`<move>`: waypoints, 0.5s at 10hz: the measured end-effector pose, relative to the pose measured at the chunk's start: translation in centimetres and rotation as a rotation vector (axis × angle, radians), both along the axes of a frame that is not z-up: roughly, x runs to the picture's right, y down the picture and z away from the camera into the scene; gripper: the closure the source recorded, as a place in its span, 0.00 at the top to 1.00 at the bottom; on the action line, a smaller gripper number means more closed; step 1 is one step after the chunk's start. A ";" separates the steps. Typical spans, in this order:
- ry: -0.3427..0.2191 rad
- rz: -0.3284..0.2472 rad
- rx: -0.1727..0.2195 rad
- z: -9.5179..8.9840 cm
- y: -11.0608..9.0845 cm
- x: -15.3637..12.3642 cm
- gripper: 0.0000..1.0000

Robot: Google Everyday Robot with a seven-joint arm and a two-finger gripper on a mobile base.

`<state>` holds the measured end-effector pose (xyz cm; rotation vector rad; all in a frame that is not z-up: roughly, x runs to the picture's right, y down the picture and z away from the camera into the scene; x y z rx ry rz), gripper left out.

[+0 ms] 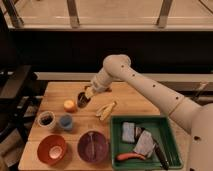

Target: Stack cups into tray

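Two small cups stand side by side at the left of the wooden table: a whitish one with dark contents and a light blue one (65,122) to its right. The green tray (142,118) lies at the front right and holds grey cloth-like pieces, an orange-red item and a dark utensil. My gripper (83,99) hangs over the table's middle left, just right of an orange fruit (69,105), above and to the right of the cups and well away from the tray. No cup is in the tray.
A banana (106,110) lies between gripper and tray. An orange bowl (51,149) and a purple bowl (93,146) sit at the front edge. The table (130,102) is backed by a dark rail; a dark chair stands at the left.
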<state>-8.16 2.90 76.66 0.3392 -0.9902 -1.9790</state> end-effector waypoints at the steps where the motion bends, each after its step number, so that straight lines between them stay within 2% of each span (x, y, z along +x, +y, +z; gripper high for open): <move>1: -0.021 -0.009 0.002 0.0 0.0 -0.9 0.00; 5: -0.110 -0.031 0.007 -1.5 1.0 -5.6 0.00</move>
